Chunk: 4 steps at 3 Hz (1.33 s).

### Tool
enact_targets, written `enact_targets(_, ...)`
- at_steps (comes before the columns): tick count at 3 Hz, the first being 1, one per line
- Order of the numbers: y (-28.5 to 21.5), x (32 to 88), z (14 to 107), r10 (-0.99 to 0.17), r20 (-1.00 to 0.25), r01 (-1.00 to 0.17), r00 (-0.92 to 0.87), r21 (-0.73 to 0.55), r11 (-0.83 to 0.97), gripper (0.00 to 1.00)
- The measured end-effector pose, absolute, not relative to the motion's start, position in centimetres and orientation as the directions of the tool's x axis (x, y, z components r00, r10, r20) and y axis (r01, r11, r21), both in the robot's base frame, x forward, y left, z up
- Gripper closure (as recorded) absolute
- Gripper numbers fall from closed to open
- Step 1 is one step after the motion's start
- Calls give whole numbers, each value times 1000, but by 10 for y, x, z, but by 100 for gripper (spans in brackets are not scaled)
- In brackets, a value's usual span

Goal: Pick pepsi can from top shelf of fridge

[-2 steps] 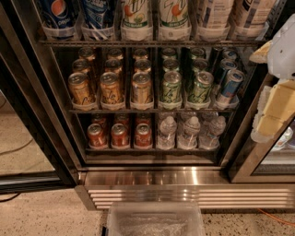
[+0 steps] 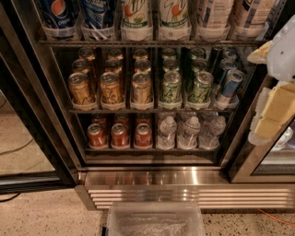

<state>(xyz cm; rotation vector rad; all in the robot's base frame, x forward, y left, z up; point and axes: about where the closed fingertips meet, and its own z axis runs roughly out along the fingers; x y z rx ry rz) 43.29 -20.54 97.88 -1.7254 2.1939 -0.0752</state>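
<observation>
The pepsi can (image 2: 57,14), dark blue with the round logo, stands at the far left of the top shelf (image 2: 138,42), its top cut off by the frame edge. Beside it on that shelf are another blue can (image 2: 97,14), green-and-white cans (image 2: 136,14) and pale cans (image 2: 214,11) in clear trays. The fridge (image 2: 184,184) is open, showing its ribbed steel base. My gripper (image 2: 276,108), white and pale yellow, hangs at the right edge in front of the fridge's right frame, well right of and below the pepsi can. It holds nothing visible.
The middle shelf holds gold cans (image 2: 110,87) and green cans (image 2: 171,86). The bottom shelf holds red cans (image 2: 120,136) and water bottles (image 2: 189,133). A clear plastic bin (image 2: 154,223) sits on the speckled floor below the base. The door frame (image 2: 32,115) stands at left.
</observation>
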Motion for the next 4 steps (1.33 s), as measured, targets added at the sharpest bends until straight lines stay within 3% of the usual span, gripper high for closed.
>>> enact_targets(3,-96,413,989,-833,-544,-968,100,-248,47,0)
enact_targets(4,-65,417,994,-791,-597,-969,138,-246,17,0)
